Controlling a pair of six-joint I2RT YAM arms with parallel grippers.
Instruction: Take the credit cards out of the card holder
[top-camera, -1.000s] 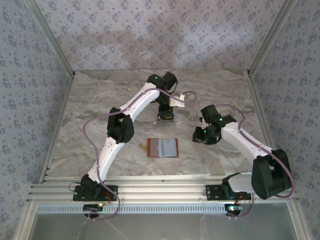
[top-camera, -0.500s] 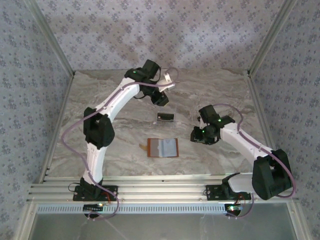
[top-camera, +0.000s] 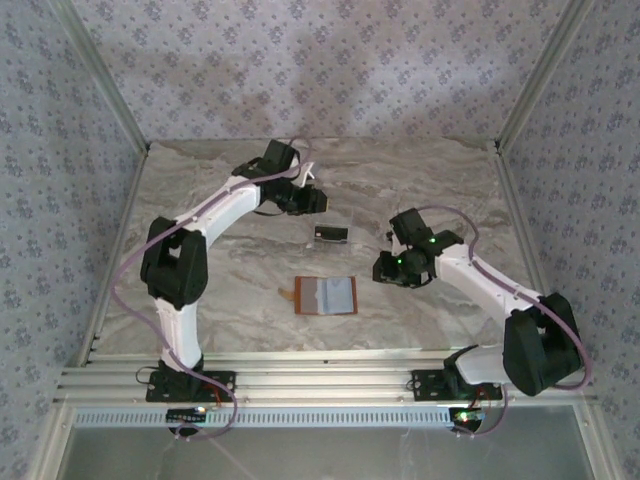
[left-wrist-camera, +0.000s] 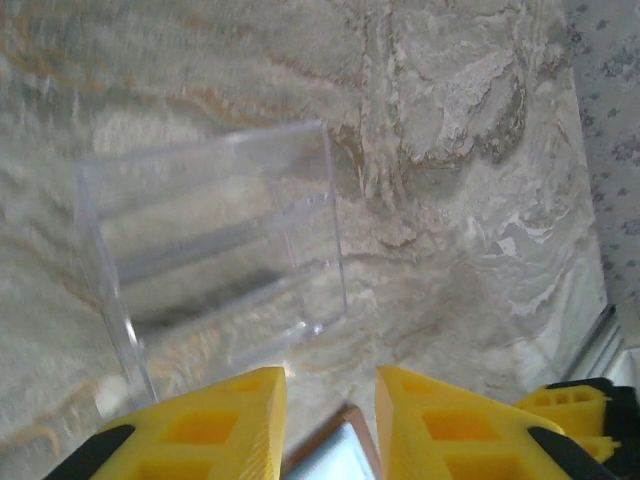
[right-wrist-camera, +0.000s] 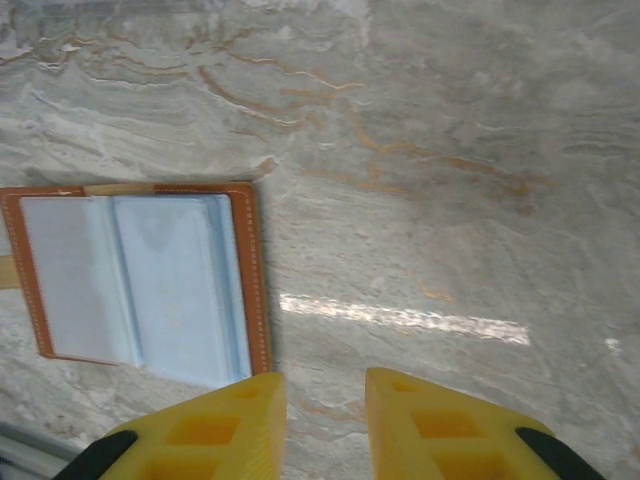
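The card holder lies open and flat mid-table, grey-blue lining up with a brown stitched edge. In the right wrist view the card holder sits left of and just ahead of my right gripper, which is open over bare marble. In the top view the right gripper hovers right of the holder. My left gripper is farther back, open and empty, with a corner of the card holder below its fingers. I cannot pick out the credit cards in the holder's pale pockets.
A small clear plastic box stands on the marble ahead of the left gripper; from above the box looks dark. A tan tab sticks out at the holder's left edge. Patterned walls enclose the table.
The left arm has lifted off the clear box and swung back and to the left, leaving the box on the table. The right gripper has drifted slightly left towards the holder.
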